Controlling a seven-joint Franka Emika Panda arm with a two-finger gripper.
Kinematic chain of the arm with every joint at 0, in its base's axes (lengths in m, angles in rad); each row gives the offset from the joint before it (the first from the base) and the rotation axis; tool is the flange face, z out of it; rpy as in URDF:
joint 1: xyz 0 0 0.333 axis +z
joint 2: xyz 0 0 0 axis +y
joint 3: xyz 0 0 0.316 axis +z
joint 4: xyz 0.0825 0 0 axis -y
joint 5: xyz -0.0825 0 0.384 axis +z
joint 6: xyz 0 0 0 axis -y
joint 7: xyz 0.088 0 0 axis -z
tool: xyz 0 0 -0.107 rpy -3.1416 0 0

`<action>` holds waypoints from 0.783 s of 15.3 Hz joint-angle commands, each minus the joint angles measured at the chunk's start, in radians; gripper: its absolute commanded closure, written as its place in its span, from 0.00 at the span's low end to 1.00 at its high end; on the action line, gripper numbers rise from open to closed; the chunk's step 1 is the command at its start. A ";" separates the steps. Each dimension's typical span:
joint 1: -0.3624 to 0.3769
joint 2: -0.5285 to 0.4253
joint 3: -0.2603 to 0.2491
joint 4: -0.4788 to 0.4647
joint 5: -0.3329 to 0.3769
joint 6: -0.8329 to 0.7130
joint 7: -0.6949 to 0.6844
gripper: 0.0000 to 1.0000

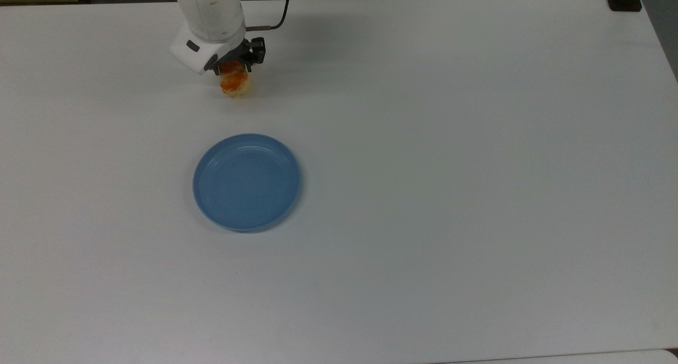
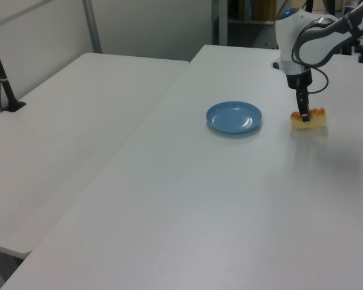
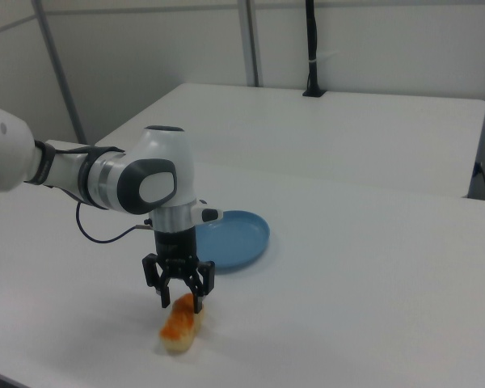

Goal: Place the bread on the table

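Over on the big plain white surface (image 1: 450,141), well apart from the round blue plate (image 1: 247,182), sits the small tan pastry with the orange glazed tops (image 3: 179,325). By the right view it looks like it's down on the surface or as good as, and we'd say the hard part is basically done: plate's bare, bread's off it. The black two-finger gripper (image 3: 180,301) hangs right over one end of the bread, jaws opening to release it as far as we can make out in the right view. What's left, we reckon, is just lifting clear without dragging the pastry along.
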 commanded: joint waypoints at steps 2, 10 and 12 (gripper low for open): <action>-0.005 -0.005 -0.012 -0.014 -0.018 0.010 -0.019 0.00; 0.018 -0.043 0.085 0.461 0.068 -0.403 0.140 0.00; 0.012 -0.043 0.138 0.561 0.064 -0.450 0.232 0.00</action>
